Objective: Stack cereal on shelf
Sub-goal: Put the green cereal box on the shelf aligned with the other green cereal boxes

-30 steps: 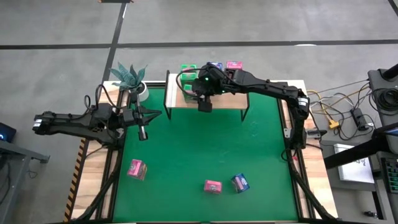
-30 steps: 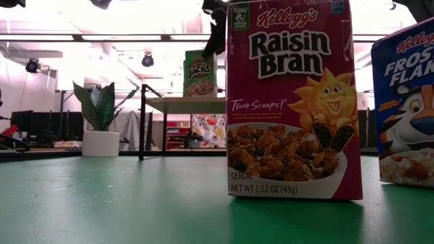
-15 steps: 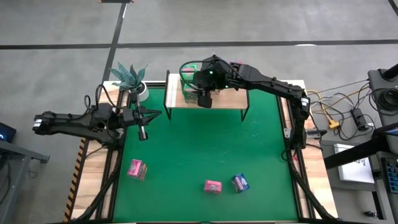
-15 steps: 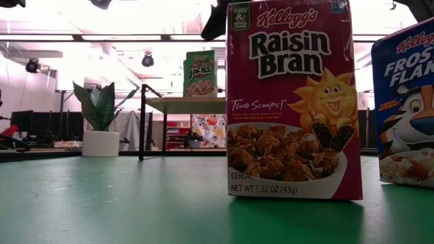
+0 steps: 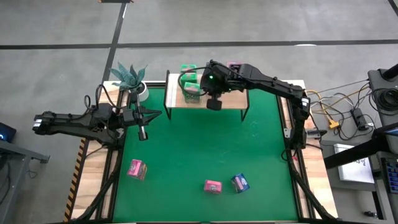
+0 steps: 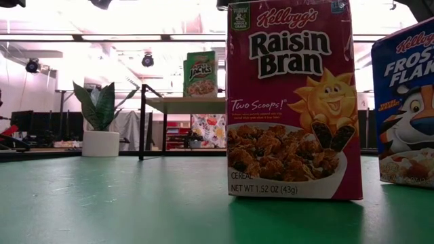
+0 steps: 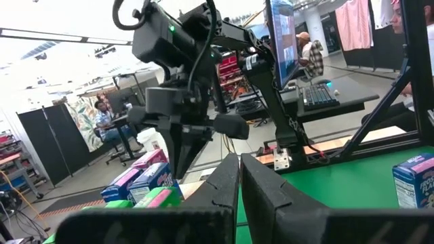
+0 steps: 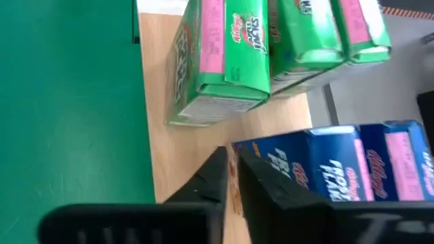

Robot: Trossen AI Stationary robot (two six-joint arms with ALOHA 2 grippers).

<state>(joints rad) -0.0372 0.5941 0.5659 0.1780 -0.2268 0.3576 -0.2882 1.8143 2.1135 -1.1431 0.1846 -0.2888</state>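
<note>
Right claw (image 5: pixel 213 103): hovering clenched and empty over the shelf (image 5: pixel 236 98), just beside the green cereal boxes (image 5: pixel 190 87).
Left claw (image 5: pixel 143 132): waiting clenched, empty, at desk's (image 5: pixel 193 149) edge.
Remaining: pink boxes (image 5: pixel 136 169) and one blue box (image 5: pixel 240 182) standing on desk, awaiting pickup.

The right gripper (image 8: pixel 232 177) has its two dark fingers (image 8: pixel 207 179) pressed together, holding nothing, above the light wood shelf (image 8: pixel 173 159). On the shelf lie green cereal boxes (image 8: pixel 217 61), side by side. Just beside them lie blue cereal boxes (image 8: pixel 339 166), close to the fingers. Next to the shelf is the green table (image 8: pixel 68 102).
</note>
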